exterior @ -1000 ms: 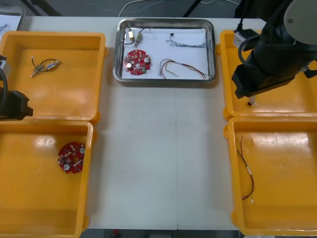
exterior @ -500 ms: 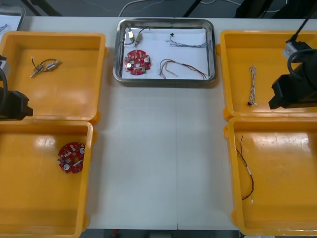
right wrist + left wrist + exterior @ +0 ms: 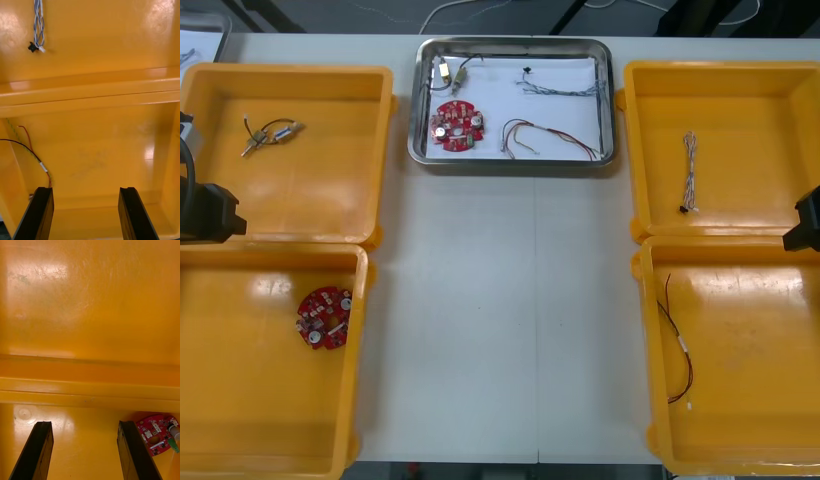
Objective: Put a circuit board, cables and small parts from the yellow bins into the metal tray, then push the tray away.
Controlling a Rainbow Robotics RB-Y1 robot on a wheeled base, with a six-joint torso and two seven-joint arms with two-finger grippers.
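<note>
Our right gripper (image 3: 86, 215) hangs above the ridge where the two right-hand yellow bins (image 3: 720, 240) meet. Its black fingers (image 3: 40, 212) stand wide apart, holding nothing and touching nothing. Just beside one finger a black and red cable (image 3: 35, 159) lies in the nearer bin, and the end of a twisted blue and white cable (image 3: 38, 26) lies in the farther one. Our left gripper (image 3: 84, 452) is parked the same way over the left-hand pair, fingers spread and empty, with a round red circuit board (image 3: 157, 429) just beside one finger. On the table (image 3: 500, 320) we count four bins, two at each side, and one metal tray (image 3: 610, 100) between the far pair. We count two boards: the one in the near left bin, and the other circuit board (image 3: 457, 124) inside the tray. The tray also holds three cables: a black cable (image 3: 442, 62) with metal ends, a thin twisted cable (image 3: 560, 89), and a red and yellow cable (image 3: 545, 135). Each right-hand bin holds one cable. In the far left bin lie small metal parts (image 3: 268, 133), too small for us to count.
</note>
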